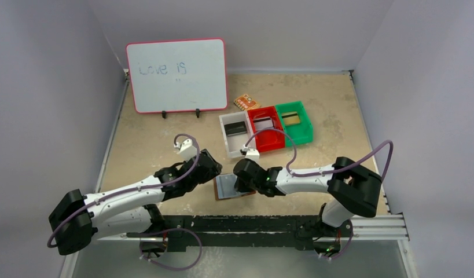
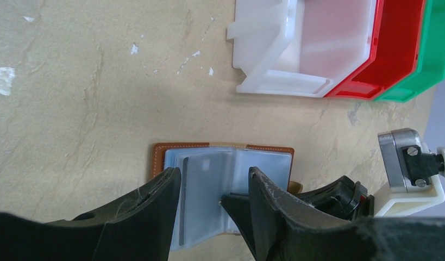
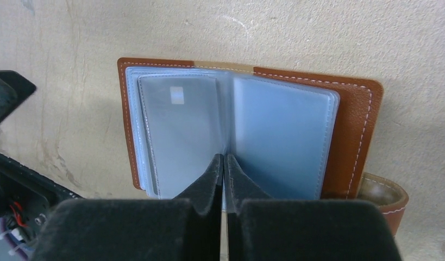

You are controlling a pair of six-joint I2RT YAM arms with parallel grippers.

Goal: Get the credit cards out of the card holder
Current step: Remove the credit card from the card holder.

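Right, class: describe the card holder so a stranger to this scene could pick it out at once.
Find the row of three bins on the table. Nearer the front edge than the white bin lies the card holder, spread open. It alone is brown leather-look, with pale blue-grey clear pockets inside.

Looks down past the left gripper (image 2: 214, 187), black fingers (image 2: 149, 217) partly open above the card holder (image 2: 220, 148). Finds that holder lying open on the tan table (image 2: 73, 109), pale blue-grey pockets facing up, a silvery-grey credit card (image 2: 201, 174) in the left pocket. Catches the right gripper (image 2: 231, 204) as a dark tip at the fold. Takes in a white bin (image 2: 280, 81), red bin (image 2: 391, 54) and green bin (image 2: 434, 54) side by side at upper right.
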